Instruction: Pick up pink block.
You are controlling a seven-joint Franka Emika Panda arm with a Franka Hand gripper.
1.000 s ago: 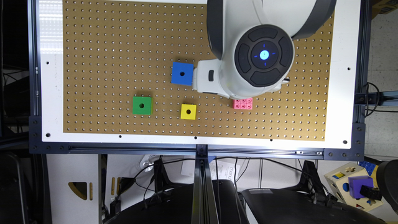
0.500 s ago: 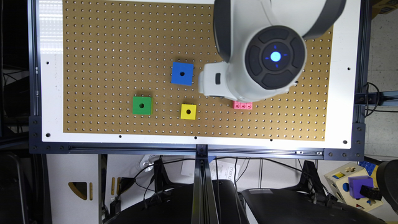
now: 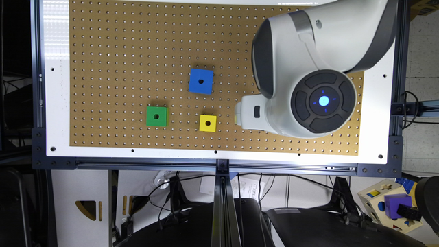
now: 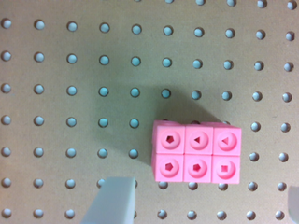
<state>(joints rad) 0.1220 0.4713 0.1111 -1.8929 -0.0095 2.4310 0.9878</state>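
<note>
Hovering over the pink block [image 4: 197, 152] lying flat on the desk [image 3: 113, 51], hand [image 4: 201, 205] spread wide with fingers [image 4: 114, 200] apart — best to centre on the block, toward twelve o'clock, before dropping and closing.

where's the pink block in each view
Exterior view: the pink block is not visible; the arm covers the board to the exterior view's right of the yellow cube.
Wrist view: the pink block lies flat on the board, holes up, two rows of three, with a pale tool finger apart from it.
Shared landmark: the brown pegboard with its grid of holes.
</note>
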